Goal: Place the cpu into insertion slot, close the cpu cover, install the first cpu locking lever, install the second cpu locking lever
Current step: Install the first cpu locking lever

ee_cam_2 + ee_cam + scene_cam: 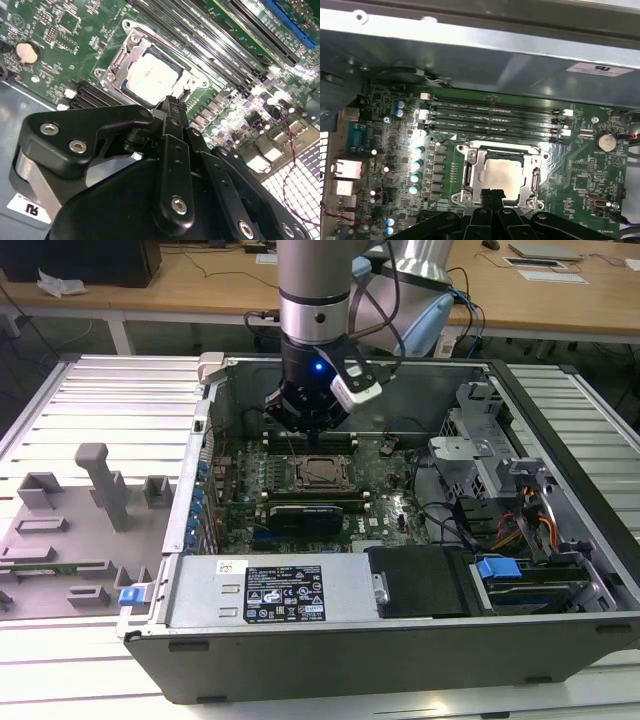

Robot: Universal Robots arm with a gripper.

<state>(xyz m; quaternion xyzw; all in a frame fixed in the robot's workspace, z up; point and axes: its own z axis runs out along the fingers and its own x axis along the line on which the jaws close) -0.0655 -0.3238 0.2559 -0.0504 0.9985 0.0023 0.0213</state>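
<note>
Cpu (502, 175) placement was judged complete: the chip was seen lying flat and square inside the insertion slot (500, 152), near the middle of the green motherboard (385, 502). The cpu cover (479, 186) was laid down around it, its window framing the silver top, presumably so that the chip would be pressed evenly onto the pins. Whether either locking lever was latched could not be told (the frame edges were too cluttered to read).

The gripper (492, 192) was found clenched, its two black fingertips pressed together with nothing between them. Such a narrow tip was judged better suited to pushing a slim lever than to grasping. In both wrist views that tip was poised just beside one edge of the cover, and contact could not be confirmed.

In the exterior view the gripper was placed at roughly twelve o'clock from the cpu, close over it. A black card (315, 512) lay at six o'clock and the drive cage (470, 440) at three o'clock, all inside the open computer case (400, 660).
</note>
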